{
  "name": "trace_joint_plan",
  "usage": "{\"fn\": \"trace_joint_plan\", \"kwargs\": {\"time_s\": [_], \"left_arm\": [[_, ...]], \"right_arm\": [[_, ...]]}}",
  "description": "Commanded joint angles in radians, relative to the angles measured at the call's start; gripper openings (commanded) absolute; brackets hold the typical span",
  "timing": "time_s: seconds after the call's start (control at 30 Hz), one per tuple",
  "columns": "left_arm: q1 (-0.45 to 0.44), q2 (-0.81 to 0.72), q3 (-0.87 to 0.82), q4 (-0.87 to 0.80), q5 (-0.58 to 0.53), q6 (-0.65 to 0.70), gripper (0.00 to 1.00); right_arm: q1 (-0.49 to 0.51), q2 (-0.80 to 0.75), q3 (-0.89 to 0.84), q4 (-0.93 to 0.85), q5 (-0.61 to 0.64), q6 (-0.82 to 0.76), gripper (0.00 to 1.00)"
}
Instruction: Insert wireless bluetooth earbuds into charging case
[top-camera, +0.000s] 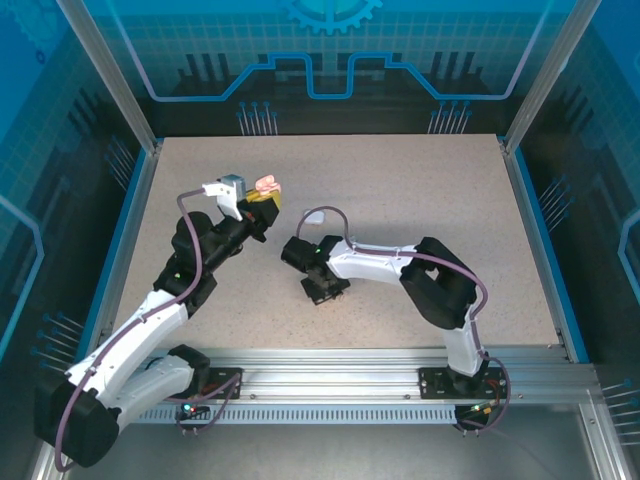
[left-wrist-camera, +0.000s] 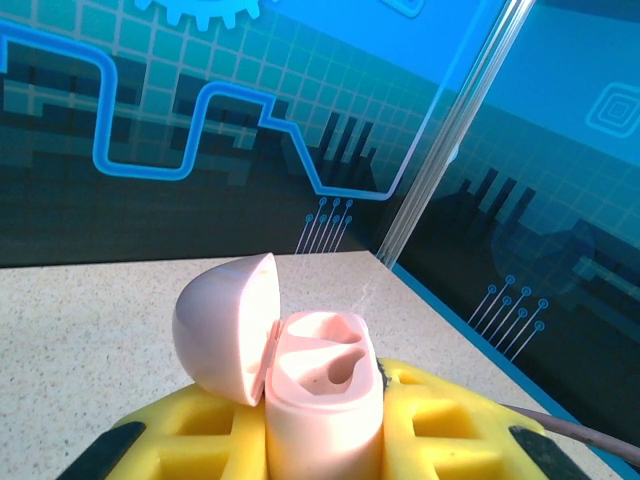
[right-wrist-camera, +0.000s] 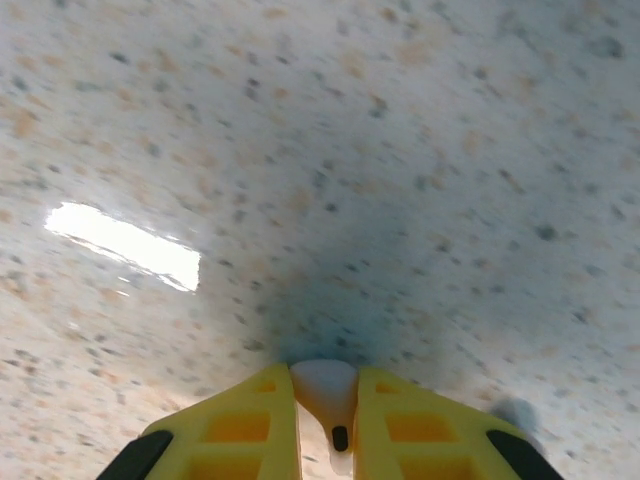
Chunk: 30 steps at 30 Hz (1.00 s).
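Lid (left-wrist-camera: 225, 325) open beside case (left-wrist-camera: 325, 410); right fingers (right-wrist-camera: 235, 435) pinch earbud (right-wrist-camera: 325, 390).

Charging case (left-wrist-camera: 322, 400): pale pink, glossy, same pink inside. Left gripper (top-camera: 263, 207): fingers (left-wrist-camera: 190, 440) yellow, black at base. Earbud (right-wrist-camera: 322, 385): white w/ small black dot. Right gripper (right-wrist-camera: 325, 425): yellow + black too. Table (top-camera: 420, 220): beige, fine dark + tan speckles. Walls (top-camera: 330, 60): blue-teal, grid patt., light-blue circuit lines, gear motif. Arms (top-camera: 370, 265): white + black; cables (top-camera: 193, 245) purple.
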Motion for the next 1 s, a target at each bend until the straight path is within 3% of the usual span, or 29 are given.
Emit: {"fn": "trace_joint_plan", "kwargs": {"time_s": [0.0,0.27,0.6,0.97], "left_arm": [[-0.008,0.005,-0.009,0.09,0.034,0.033,0.0],[-0.027,0.052,-0.018,0.192,0.08,0.086,0.0],[-0.088,0.138,-0.011,0.3,0.122,0.197,0.0],[-0.196,0.22,0.064,0.317,0.118,0.34,0.0]], "right_arm": [[-0.017,-0.092,-0.019,-0.029,0.059,0.017,0.16],[-0.056,-0.321,-0.018,-0.015,0.125,0.006,0.15],[-0.181,-0.628,0.048,0.094,0.136,-0.109,0.17],[-0.213,-0.734,0.197,0.3,0.02,-0.261,0.19]]}}
